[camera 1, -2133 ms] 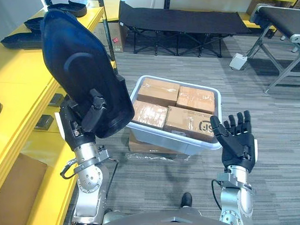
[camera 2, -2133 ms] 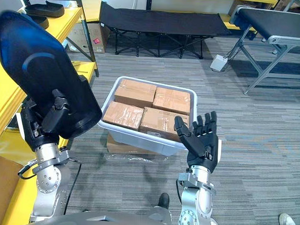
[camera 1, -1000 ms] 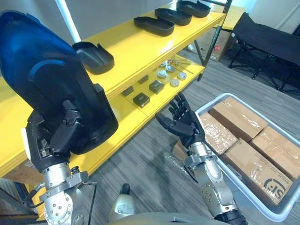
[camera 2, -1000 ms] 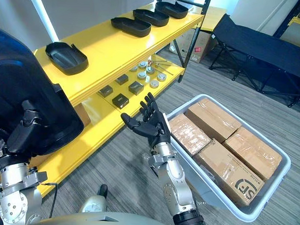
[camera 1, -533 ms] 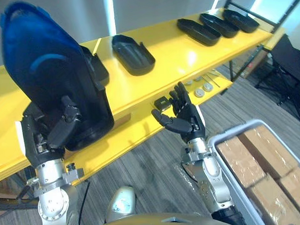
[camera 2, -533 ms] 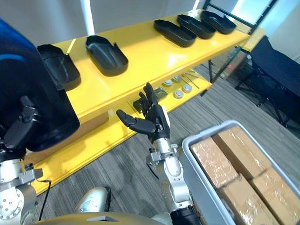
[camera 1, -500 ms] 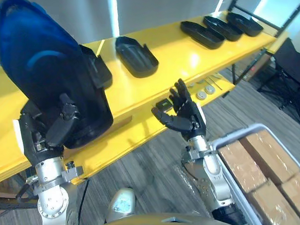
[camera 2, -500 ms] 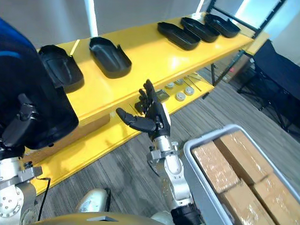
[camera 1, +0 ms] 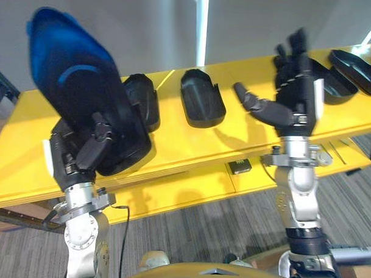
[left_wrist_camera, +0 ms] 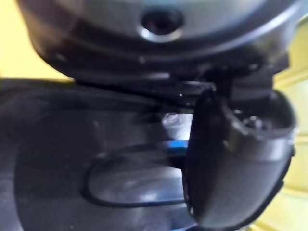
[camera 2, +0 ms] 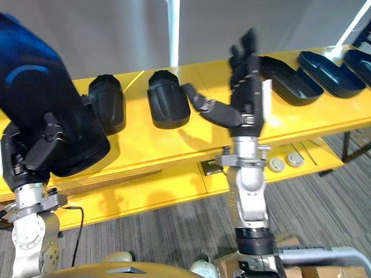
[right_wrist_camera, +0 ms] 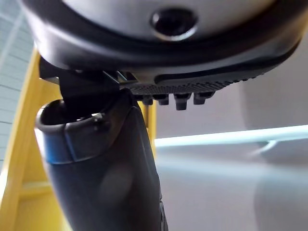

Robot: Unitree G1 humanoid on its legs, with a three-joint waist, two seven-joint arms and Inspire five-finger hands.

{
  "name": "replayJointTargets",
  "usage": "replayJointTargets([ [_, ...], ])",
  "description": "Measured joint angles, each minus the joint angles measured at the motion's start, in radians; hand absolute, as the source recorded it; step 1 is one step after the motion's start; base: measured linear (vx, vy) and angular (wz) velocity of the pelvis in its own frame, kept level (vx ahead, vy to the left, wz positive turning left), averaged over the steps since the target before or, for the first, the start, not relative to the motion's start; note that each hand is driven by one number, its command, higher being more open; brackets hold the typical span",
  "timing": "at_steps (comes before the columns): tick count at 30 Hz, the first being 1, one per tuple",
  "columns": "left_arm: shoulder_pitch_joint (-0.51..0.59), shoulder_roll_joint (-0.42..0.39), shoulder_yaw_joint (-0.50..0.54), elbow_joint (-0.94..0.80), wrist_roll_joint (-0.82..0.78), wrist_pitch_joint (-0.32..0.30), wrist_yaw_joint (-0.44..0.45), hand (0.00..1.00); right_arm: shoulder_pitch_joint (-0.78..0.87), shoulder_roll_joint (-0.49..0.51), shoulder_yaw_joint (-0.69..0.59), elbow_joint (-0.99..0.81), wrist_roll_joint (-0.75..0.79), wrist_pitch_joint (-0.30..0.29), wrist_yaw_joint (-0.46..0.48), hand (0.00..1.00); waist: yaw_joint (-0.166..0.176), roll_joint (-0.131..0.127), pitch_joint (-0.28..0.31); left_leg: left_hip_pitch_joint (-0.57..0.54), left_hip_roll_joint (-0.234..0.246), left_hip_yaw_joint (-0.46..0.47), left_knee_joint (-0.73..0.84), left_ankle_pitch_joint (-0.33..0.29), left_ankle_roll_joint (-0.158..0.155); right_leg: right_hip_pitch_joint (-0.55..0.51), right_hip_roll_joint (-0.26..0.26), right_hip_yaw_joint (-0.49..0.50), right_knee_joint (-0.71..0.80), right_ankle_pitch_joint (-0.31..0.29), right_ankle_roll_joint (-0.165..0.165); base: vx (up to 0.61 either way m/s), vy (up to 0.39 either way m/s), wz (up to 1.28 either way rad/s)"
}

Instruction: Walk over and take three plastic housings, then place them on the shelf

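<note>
A long yellow metal shelf (camera 1: 173, 144) runs across the view before a plain grey wall (camera 1: 116, 27). It now runs at a slant to the robot. Two seconds ago the head looked down on a white tub of cardboard boxes, so the camera (and the robot with it) has turned round to the rack.

The left hand (camera 1: 81, 157) has fingers and thumb curled round the lower end of a large blue-black plastic housing (camera 1: 77, 92), held upright in front of the shelf and not resting on it. The right hand (camera 1: 293, 100) is raised with fingers straight and spread, holding nothing.

Beyond them a black tray-shaped housing (camera 1: 202, 97) lies open side up on the top board, a second black housing (camera 1: 141, 98) beside it, and three more black housings (camera 1: 343, 68) past the right hand.

The carry is still under way. What comes after is lowering the held piece onto bare yellow board, probably just ahead of the left hand.
</note>
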Motion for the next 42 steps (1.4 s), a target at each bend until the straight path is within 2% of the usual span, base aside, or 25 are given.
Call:
replayJointTargets([
  [4,-0.005,0.024,-0.050,-0.001,0.001,0.001,-0.008,0.00,0.065,0.028,0.023,-0.071,0.004,-0.047,0.025,1.00,-0.019,-0.009,0.001,0.026,-0.030,-0.010,-0.050,0.020,0.007,0.033,-0.018,-0.025,-0.028,0.002,0.004,0.05,0.032,0.19],
  [6,-0.004,0.024,-0.050,-0.004,0.000,0.002,-0.006,0.00,0.100,0.060,0.039,-0.089,0.066,-0.052,0.060,1.00,-0.019,-0.013,0.001,0.037,-0.043,-0.024,-0.079,0.036,0.010,0.047,-0.023,-0.041,-0.033,0.002,0.005,0.00,0.022,0.23],
  [9,0.023,0.016,-0.046,-0.037,0.001,0.003,0.026,0.00,0.124,0.105,0.078,-0.084,0.153,-0.048,0.098,1.00,-0.009,-0.016,0.001,0.028,-0.052,-0.045,-0.086,0.049,0.013,0.046,-0.026,-0.046,-0.043,0.004,0.008,-0.03,0.002,0.18],
  [13,0.039,0.010,-0.046,-0.067,0.008,0.003,0.062,0.00,0.128,0.122,0.116,-0.065,0.158,-0.012,0.130,1.00,-0.013,-0.024,0.026,-0.047,-0.047,-0.089,-0.015,0.036,0.017,0.047,-0.043,-0.079,-0.044,0.003,0.016,-0.10,0.019,0.42],
  [14,0.029,0.011,-0.053,-0.073,0.012,-0.001,0.060,0.00,0.129,0.119,0.110,-0.065,0.156,-0.002,0.134,1.00,-0.028,-0.022,0.055,-0.123,-0.006,-0.048,0.102,-0.009,0.024,0.051,-0.060,-0.129,-0.030,0.004,0.019,-0.17,0.040,0.77],
  [15,0.026,0.011,-0.058,-0.073,0.022,-0.001,0.060,0.00,0.130,0.116,0.104,-0.065,0.156,0.000,0.128,1.00,-0.033,-0.019,0.063,-0.149,0.019,-0.030,0.136,-0.008,0.024,0.051,-0.069,-0.144,-0.018,0.002,0.022,-0.20,0.154,0.85],
  [17,0.024,0.010,-0.076,-0.073,0.064,-0.002,0.070,0.00,0.129,0.116,0.107,-0.064,0.186,-0.001,0.115,1.00,-0.044,-0.019,0.076,-0.174,0.076,0.029,0.170,-0.006,0.023,0.043,-0.140,-0.163,0.027,-0.006,0.061,-0.13,0.239,0.39],
  [18,0.021,0.010,-0.084,-0.073,0.078,-0.003,0.071,0.00,0.130,0.116,0.107,-0.064,0.200,-0.004,0.115,1.00,-0.046,-0.019,0.076,-0.169,0.083,0.039,0.170,-0.006,0.022,0.044,-0.162,-0.163,0.035,-0.004,0.078,-0.03,0.444,0.25],
  [19,0.004,0.014,-0.099,-0.072,0.090,-0.007,0.066,0.00,0.131,0.120,0.107,-0.058,0.219,-0.026,0.109,1.00,-0.051,-0.004,0.071,-0.162,0.079,0.071,0.170,0.039,-0.025,0.054,-0.203,-0.162,0.046,0.006,0.113,-0.01,0.482,0.28],
  [20,-0.008,0.025,-0.104,-0.072,0.089,-0.010,0.061,0.00,0.132,0.131,0.112,-0.042,0.218,-0.043,0.101,1.00,-0.050,-0.023,0.077,-0.157,0.038,0.077,0.181,0.026,-0.006,0.064,-0.236,-0.163,0.044,0.010,0.121,-0.01,0.548,0.34],
  [21,-0.012,0.040,-0.108,-0.074,0.087,-0.033,0.052,0.00,0.140,0.156,0.137,-0.024,0.213,-0.050,0.072,1.00,-0.049,-0.054,0.074,-0.162,-0.024,0.082,0.185,-0.002,0.020,0.063,-0.287,-0.153,0.036,0.006,0.102,0.00,0.400,0.29],
  [22,-0.017,0.050,-0.107,-0.075,0.086,-0.052,0.031,0.00,0.150,0.168,0.166,-0.007,0.204,-0.056,0.042,1.00,-0.042,-0.070,0.077,-0.169,-0.064,0.091,0.189,-0.019,0.047,0.054,-0.323,-0.138,0.049,0.021,0.011,0.00,0.355,0.25],
  [23,-0.018,0.053,-0.102,-0.075,0.083,-0.054,0.020,0.00,0.155,0.170,0.187,0.006,0.193,-0.056,0.031,1.00,-0.036,-0.073,0.078,-0.172,-0.076,0.094,0.189,-0.025,0.057,0.039,-0.330,-0.127,0.075,0.053,-0.044,0.00,0.318,0.09],
  [24,-0.017,0.054,-0.093,-0.076,0.081,-0.055,-0.006,0.00,0.169,0.168,0.223,0.031,0.169,-0.051,0.026,1.00,-0.017,-0.066,0.079,-0.166,-0.087,0.107,0.183,-0.031,0.078,0.007,-0.344,-0.120,0.108,0.128,-0.092,-0.01,0.293,-0.04],
  [25,-0.016,0.064,-0.079,-0.079,0.077,-0.059,-0.031,0.00,0.178,0.173,0.252,0.053,0.131,-0.040,0.022,1.00,-0.007,-0.063,0.081,-0.147,-0.089,0.122,0.157,-0.026,0.098,0.001,-0.341,-0.113,0.115,0.183,-0.084,0.00,0.257,-0.06],
  [26,-0.017,0.071,-0.071,-0.079,0.070,-0.064,-0.041,0.00,0.178,0.177,0.261,0.059,0.105,-0.032,0.019,1.00,-0.011,-0.065,0.081,-0.138,-0.091,0.124,0.140,-0.020,0.107,0.000,-0.332,-0.104,0.138,0.156,-0.066,0.04,0.158,0.10],
  [27,-0.027,0.093,-0.066,-0.079,0.038,-0.065,-0.063,0.00,0.178,0.176,0.266,0.058,0.082,-0.028,0.013,1.00,-0.018,-0.065,0.080,-0.127,-0.094,0.118,0.111,-0.003,0.133,-0.007,-0.284,-0.082,0.208,0.067,-0.010,0.09,0.045,0.21],
  [28,-0.042,0.108,-0.067,-0.079,0.004,-0.066,-0.072,0.00,0.172,0.173,0.255,0.055,0.067,-0.028,0.007,1.00,-0.021,-0.065,0.080,-0.122,-0.096,0.105,0.091,0.004,0.143,-0.012,-0.218,-0.057,0.231,-0.024,0.010,0.11,0.034,0.27],
  [30,-0.077,0.109,-0.078,-0.078,-0.034,-0.066,-0.075,0.00,0.173,0.174,0.214,0.047,0.066,-0.028,-0.004,1.00,-0.034,-0.066,0.079,-0.122,-0.107,0.089,0.063,0.019,0.152,-0.004,-0.128,-0.026,0.213,-0.118,0.017,0.09,0.028,0.28],
  [31,-0.093,0.107,-0.084,-0.078,-0.045,-0.065,-0.067,0.00,0.172,0.174,0.196,0.046,0.066,-0.028,-0.008,1.00,-0.045,-0.066,0.079,-0.121,-0.114,0.081,0.055,0.037,0.146,0.008,-0.088,-0.015,0.166,-0.135,0.008,0.07,0.007,0.25],
  [32,-0.117,0.106,-0.093,-0.076,-0.046,-0.060,-0.058,0.00,0.173,0.175,0.165,0.046,0.069,-0.028,-0.011,1.00,-0.050,-0.066,0.079,-0.121,-0.125,0.082,0.051,0.042,0.143,0.036,-0.056,-0.012,0.082,-0.132,-0.002,0.07,-0.018,0.12],
  [33,-0.127,0.104,-0.103,-0.074,-0.048,-0.056,-0.052,0.00,0.172,0.174,0.147,0.046,0.069,-0.028,-0.011,1.00,-0.050,-0.065,0.079,-0.121,-0.129,0.085,0.053,0.042,0.143,0.062,-0.051,-0.010,0.036,-0.111,0.028,0.08,-0.018,0.00],
  [35,-0.139,0.096,-0.132,-0.074,-0.035,-0.038,-0.038,0.00,0.168,0.171,0.111,0.046,0.071,-0.028,-0.010,1.00,-0.053,-0.056,0.077,-0.117,-0.123,0.088,0.051,0.043,0.141,0.091,-0.031,-0.010,-0.031,-0.078,0.034,0.07,-0.027,-0.09],
  [40,-0.116,0.074,-0.182,-0.074,-0.030,-0.009,-0.019,0.00,0.146,0.153,0.105,0.046,0.114,-0.028,0.020,1.00,-0.065,-0.052,0.079,-0.106,-0.103,0.107,0.082,0.037,0.134,0.094,-0.017,0.021,-0.023,-0.090,0.018,0.00,-0.057,-0.22],
  [42,-0.072,0.060,-0.178,-0.067,-0.030,0.000,0.001,0.00,0.147,0.150,0.109,0.046,0.107,-0.028,0.039,1.00,-0.060,-0.043,0.090,-0.127,-0.068,0.095,0.204,0.011,0.138,0.095,-0.009,0.061,0.012,-0.111,0.007,-0.03,-0.040,-0.46],
])
